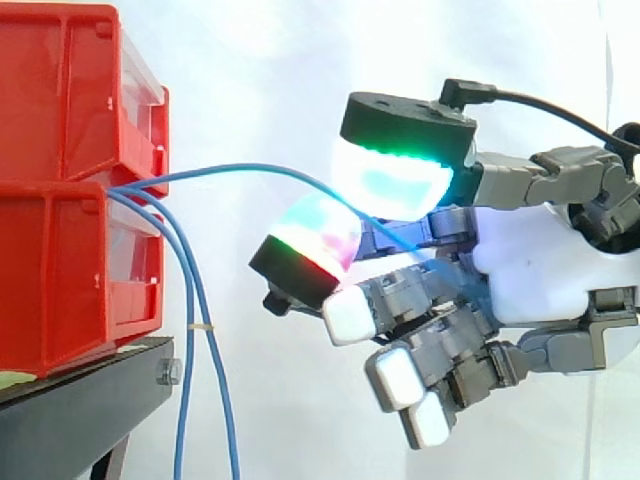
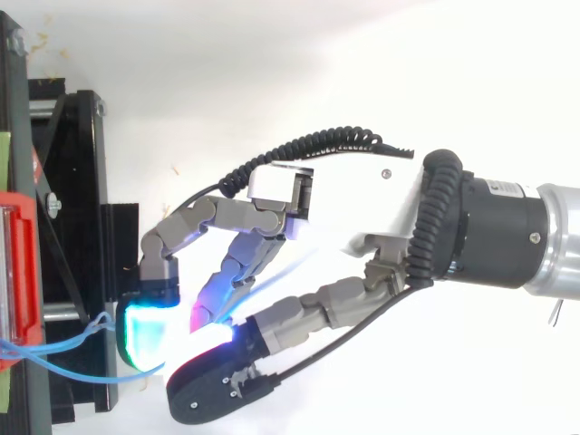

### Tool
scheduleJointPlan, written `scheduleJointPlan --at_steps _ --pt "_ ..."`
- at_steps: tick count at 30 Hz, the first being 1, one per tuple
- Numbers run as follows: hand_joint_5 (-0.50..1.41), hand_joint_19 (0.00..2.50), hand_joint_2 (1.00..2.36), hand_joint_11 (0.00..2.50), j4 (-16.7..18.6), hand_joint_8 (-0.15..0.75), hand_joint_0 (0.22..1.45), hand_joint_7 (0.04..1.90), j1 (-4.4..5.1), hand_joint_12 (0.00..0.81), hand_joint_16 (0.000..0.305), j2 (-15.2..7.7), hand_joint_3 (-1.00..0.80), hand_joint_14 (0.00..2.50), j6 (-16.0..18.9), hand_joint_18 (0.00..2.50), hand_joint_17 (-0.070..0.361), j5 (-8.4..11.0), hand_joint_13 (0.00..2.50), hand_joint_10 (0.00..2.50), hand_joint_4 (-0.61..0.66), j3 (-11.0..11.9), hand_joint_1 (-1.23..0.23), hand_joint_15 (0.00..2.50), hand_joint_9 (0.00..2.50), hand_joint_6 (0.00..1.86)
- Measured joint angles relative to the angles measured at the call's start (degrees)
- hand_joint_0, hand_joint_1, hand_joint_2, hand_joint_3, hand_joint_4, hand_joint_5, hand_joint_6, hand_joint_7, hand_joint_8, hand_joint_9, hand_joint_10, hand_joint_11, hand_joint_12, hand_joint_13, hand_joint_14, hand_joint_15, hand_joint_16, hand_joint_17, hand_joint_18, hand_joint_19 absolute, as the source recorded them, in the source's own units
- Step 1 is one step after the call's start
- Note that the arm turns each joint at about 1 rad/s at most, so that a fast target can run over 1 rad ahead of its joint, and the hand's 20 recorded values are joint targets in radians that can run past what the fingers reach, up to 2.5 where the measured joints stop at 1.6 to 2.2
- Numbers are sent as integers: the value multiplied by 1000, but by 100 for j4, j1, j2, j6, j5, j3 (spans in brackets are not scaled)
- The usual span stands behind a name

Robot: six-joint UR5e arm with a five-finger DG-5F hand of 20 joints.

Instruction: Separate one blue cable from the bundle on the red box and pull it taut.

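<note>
While pinching slack blue cable between pads beside red box: draw hand straight away from red box; keep pinch firm; leave bundle hanging.

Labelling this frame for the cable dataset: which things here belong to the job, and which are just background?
Job: hand pinching one blue cable; other blue cables hanging down; red bins.
Background: black stand; white curtain.

Bright, even light bleaches the white curtain; the glowing fingertips flare.
</note>
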Motion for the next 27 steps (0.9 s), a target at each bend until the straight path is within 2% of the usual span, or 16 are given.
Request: scheduleJointPlan --at_steps 4,8,27 --pt "27 512 1000 0 3 166 602 1039 1 384 55 -1 -217 12 -2 601 124 -4 766 0 13 0 -726 314 826 773" --pt "29 507 1000 0 3 165 601 1068 2 386 55 -1 -212 11 -2 572 123 -4 749 0 16 0 -726 304 802 759" --pt "32 517 1000 0 -3 165 601 1077 2 386 55 0 -202 12 -2 590 124 -14 781 0 23 -1 -734 319 839 754"
